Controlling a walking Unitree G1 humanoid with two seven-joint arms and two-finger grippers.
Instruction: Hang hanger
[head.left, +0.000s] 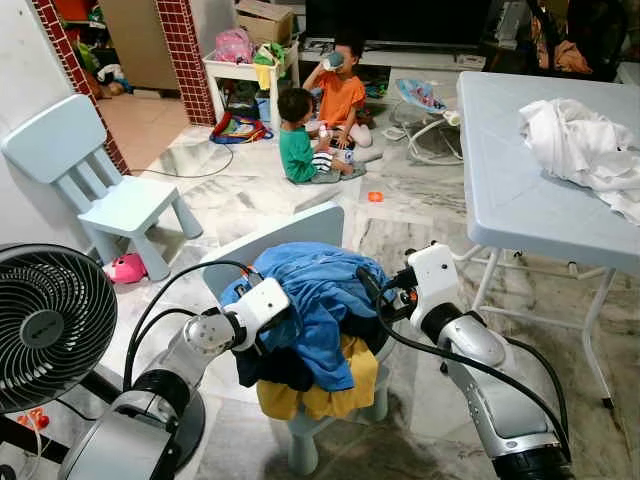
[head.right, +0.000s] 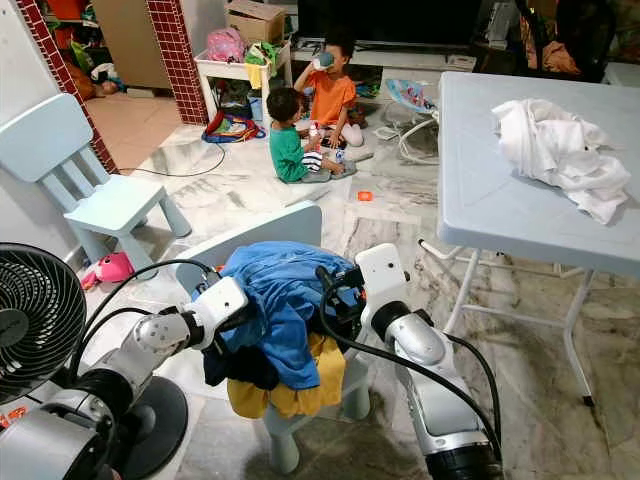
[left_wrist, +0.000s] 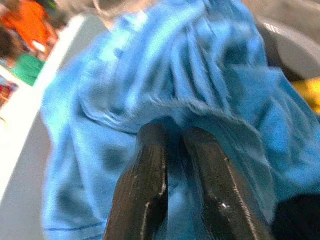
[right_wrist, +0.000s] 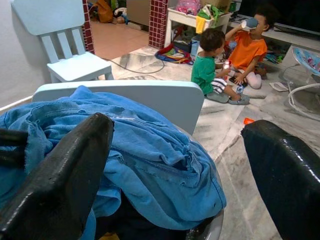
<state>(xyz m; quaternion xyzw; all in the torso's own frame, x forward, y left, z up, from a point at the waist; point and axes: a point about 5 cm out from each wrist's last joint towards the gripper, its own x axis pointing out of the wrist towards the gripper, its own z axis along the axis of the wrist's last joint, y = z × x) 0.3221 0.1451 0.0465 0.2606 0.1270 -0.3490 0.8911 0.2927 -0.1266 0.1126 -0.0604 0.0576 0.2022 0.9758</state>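
Note:
A pile of clothes lies on a small pale blue chair (head.left: 300, 228) right in front of me. A blue garment (head.left: 322, 292) tops it, over a yellow cloth (head.left: 345, 385) and a dark cloth (head.left: 280, 370). My left gripper (left_wrist: 172, 134) is pressed into the left side of the pile, shut on a fold of the blue garment. On the right side of the pile my right gripper (right_wrist: 175, 150) stands wide open just over the blue cloth, with nothing between its fingers (right_wrist: 65, 180). I see no hanger.
A white folding table (head.left: 500, 190) with a crumpled white cloth (head.left: 580, 150) stands at the right. A black fan (head.left: 45, 320) is close on the left, with a second pale blue chair (head.left: 110, 195) behind it. Two children (head.left: 320, 110) sit on the floor ahead.

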